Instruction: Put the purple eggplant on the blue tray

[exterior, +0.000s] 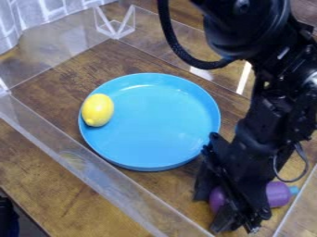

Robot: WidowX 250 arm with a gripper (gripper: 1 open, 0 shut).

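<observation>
The purple eggplant (273,196) lies on the wooden table at the bottom right, just off the rim of the blue tray (161,125); its stem end is toward the right edge. My black gripper (239,205) points straight down over the eggplant and is shut on it, with the fingers hiding its middle. The tray sits in the middle of the table, to the left of the gripper.
A yellow lemon (98,109) rests on the left part of the tray. Clear plastic walls (74,157) fence in the table along the front and left. A clear stand (117,18) is at the back. Black cables (186,56) hang from the arm.
</observation>
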